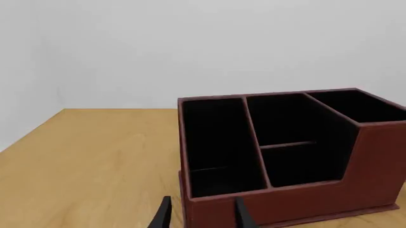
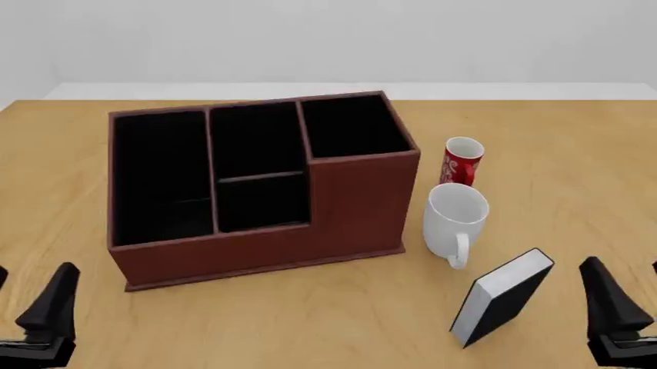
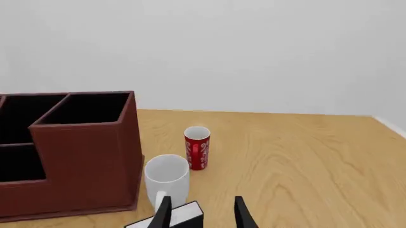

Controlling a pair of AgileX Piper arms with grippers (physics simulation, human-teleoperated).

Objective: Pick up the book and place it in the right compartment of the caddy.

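Pincers sit nearest me at the worktop's near edge: my left pincer at the near left corner, my right pincer at the near right, both with fingers apart and holding nothing. Just left of the right pincer I see the book, black-covered, standing tilted on the worktop with its white page edges up, free of any grip. Just beyond it stands a white mug, handle toward me, and behind that a red mug. The caddy sits left of the mug, its right compartment at the far right corner, well apart from the book.
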